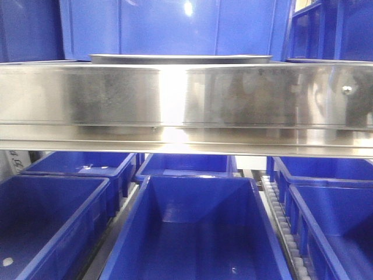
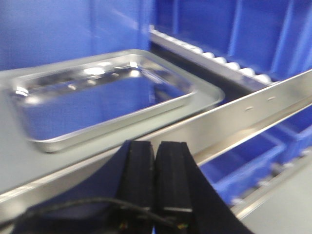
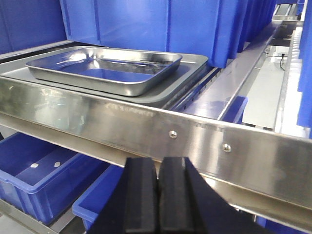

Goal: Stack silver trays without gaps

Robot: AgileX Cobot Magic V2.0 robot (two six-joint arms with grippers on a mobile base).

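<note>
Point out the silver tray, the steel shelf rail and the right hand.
silver tray (image 3: 105, 68): right wrist view, on its shiny floor.
steel shelf rail (image 3: 146, 127): right wrist view, on its front face left of the two screws.
right hand (image 3: 158, 168): right wrist view, at the seam between its closed black fingertips.

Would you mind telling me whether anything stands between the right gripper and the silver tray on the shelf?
Yes. The steel shelf rail runs across in front of the right gripper, whose jaws are shut below rail height. The silver tray sits behind and above the rail, on a larger tray.
</note>
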